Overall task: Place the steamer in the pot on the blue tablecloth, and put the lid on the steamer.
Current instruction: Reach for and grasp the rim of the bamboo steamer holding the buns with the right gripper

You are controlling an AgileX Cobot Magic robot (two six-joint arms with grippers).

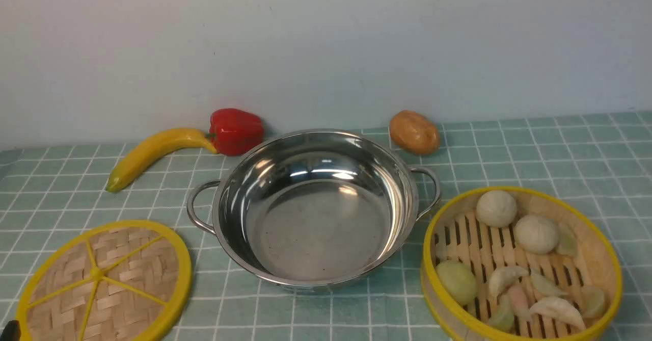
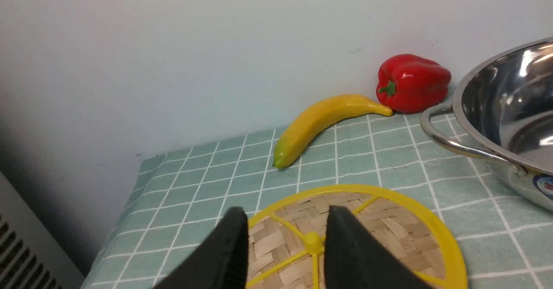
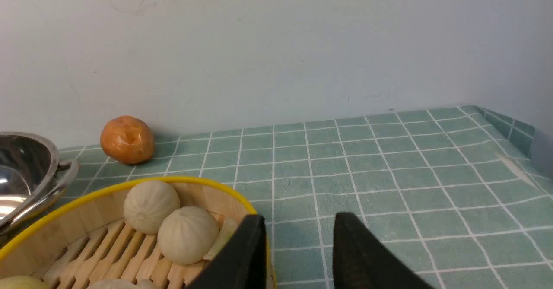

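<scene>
While the left gripper (image 2: pixel 287 209) hangs parted, empty, above the lid (image 2: pixel 389 228), the right gripper (image 3: pixel 299 215) gapes empty beside the steamer (image 3: pixel 99 213).

Teal tablecloth (image 1: pixel 535 147) gridded in thin white lines — mirror-silver pot (image 1: pixel 239 203), yellow-rimmed lid (image 1: pixel 127 259) (tan weave, yellow spokes), red pepper (image 1: pixel 237 129), yellow banana (image 1: pixel 153 152).

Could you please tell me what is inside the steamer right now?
The steamer holds two white buns, a green bun and several dumplings on its slats. Its near wall hides the floor's front edge.
</scene>
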